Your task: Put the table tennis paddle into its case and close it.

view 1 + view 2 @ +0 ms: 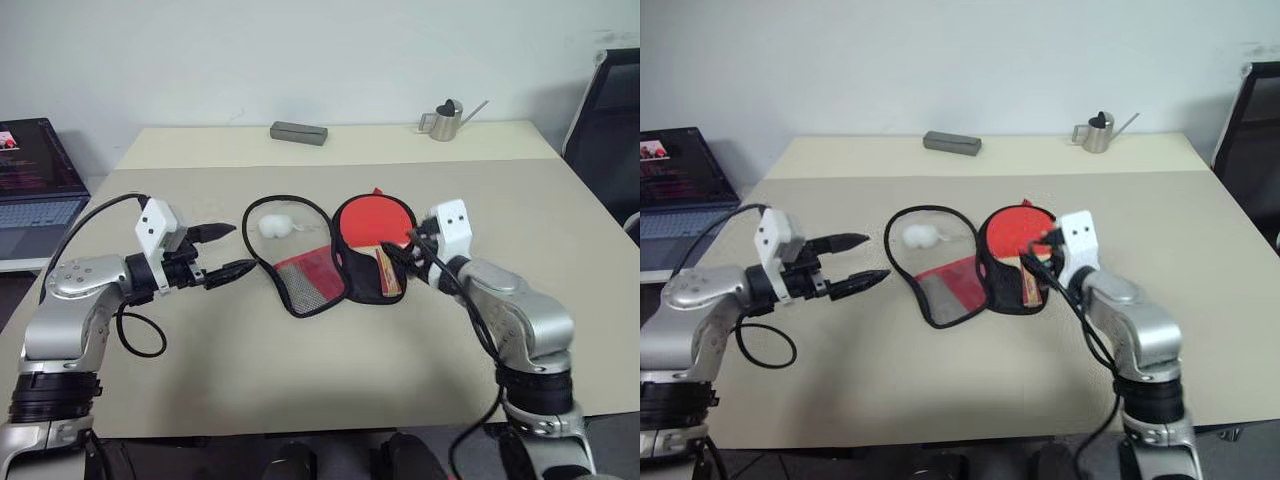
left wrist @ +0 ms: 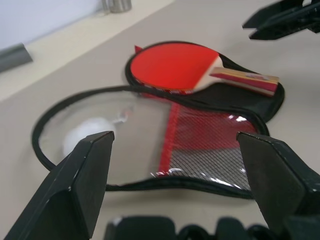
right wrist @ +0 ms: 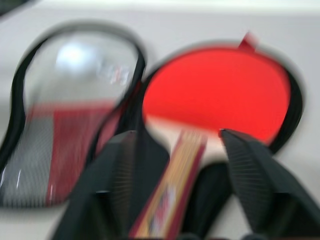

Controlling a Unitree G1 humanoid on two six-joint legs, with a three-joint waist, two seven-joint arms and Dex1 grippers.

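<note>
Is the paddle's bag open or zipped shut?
Open. The case lies spread flat in two halves, its clear flap folded out beside the table tennis paddle, which rests on the other half.

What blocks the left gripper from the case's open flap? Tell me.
Nothing visible does. The left gripper hovers open beside the case's clear flap, with bare table between them. The paddle already lies on the case's other half, near the right gripper.

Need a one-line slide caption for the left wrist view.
Open left tool faces the unzipped case, with the table tennis paddle lying on its far half.
</note>
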